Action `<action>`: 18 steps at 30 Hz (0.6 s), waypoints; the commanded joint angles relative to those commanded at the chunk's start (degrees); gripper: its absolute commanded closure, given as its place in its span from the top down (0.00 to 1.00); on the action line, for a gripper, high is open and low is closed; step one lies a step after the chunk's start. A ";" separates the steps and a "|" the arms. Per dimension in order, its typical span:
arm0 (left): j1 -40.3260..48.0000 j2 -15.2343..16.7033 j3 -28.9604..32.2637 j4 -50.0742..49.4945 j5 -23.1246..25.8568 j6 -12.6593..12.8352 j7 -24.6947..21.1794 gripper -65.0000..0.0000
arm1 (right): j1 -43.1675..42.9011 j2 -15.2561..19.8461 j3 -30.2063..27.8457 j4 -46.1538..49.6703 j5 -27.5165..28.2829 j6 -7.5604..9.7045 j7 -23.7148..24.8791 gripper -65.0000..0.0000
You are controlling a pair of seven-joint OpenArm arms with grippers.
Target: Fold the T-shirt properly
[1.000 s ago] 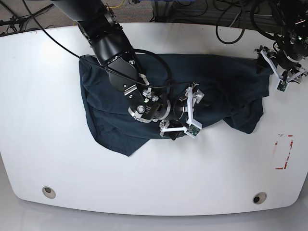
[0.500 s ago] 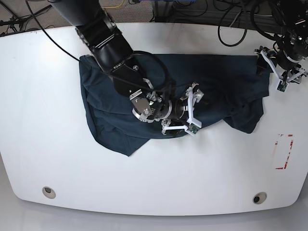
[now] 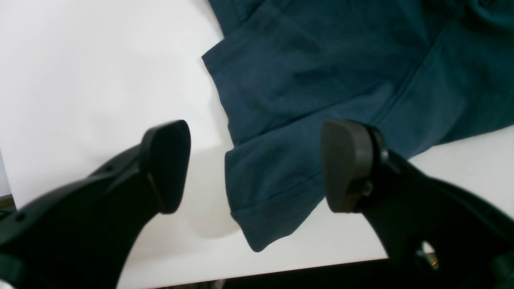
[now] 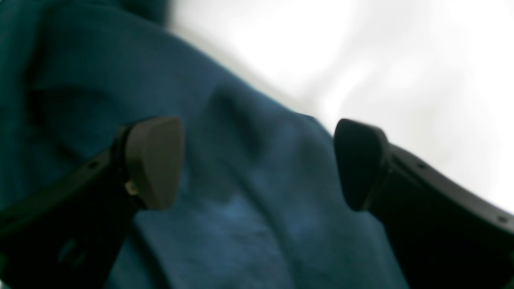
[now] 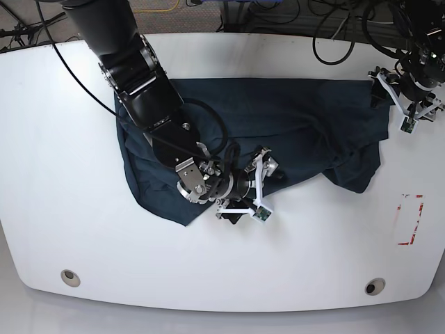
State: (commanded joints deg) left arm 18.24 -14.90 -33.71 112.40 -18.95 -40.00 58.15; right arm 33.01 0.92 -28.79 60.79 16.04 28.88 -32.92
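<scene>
**Both tools open over a rumpled shirt**

The T-shirt (image 5: pixel 278 118) lies spread but crumpled across the middle of the white worktop (image 5: pixel 55 153), its long side running left to right in the base view, with folds bunched along the near edge and a loose flap hanging toward the right end.

The right tool (image 5: pixel 247 191) sits low at the shirt's near edge, jaws apart; its wrist view shows cloth between and under the fingers (image 4: pixel 154 160), not pinched. The left tool (image 5: pixel 410 104) hovers at the far right corner, also with jaws apart; its wrist view shows a sleeve (image 3: pixel 273 192) with a stitched hem lying flat between the fingers (image 3: pixel 345 164), near the worktop's edge.

The cloth looks soft, light and limp, so it should drape and crease rather than hold a shape, and it will probably drag the rest along if pulled by one point. Hems and seams seem the best places to pinch: the sleeve hem under the left tool and the near edge under the right. A shallow pinch may catch only the top layer where the fabric is doubled.
</scene>
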 joint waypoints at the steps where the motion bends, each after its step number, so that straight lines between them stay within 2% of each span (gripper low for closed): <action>1: 0.00 0.00 0.00 0.00 0.00 0.00 0.00 0.72 | 0.35 0.00 0.79 -0.88 0.00 0.00 1.14 0.86; 4: 0.00 0.00 0.00 0.00 0.00 0.00 0.00 0.72 | 1.41 0.18 1.85 -3.60 0.00 0.70 3.78 0.86; 6: -0.09 0.00 0.09 0.00 0.00 0.00 0.00 0.72 | 1.49 0.18 0.26 -4.66 0.00 1.23 4.92 0.86; 11: -0.09 0.00 0.09 0.00 0.00 0.00 0.00 0.72 | 1.32 0.35 -0.18 -5.01 -0.09 1.14 5.45 0.86; 18: -0.09 0.00 0.09 0.00 0.00 0.00 0.00 0.72 | 0.97 2.55 -0.18 -5.54 -0.09 1.23 7.12 0.86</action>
State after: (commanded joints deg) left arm 18.15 -14.90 -33.63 112.40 -18.95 -40.00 58.15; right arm 33.98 3.47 -28.97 55.25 15.96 30.11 -25.80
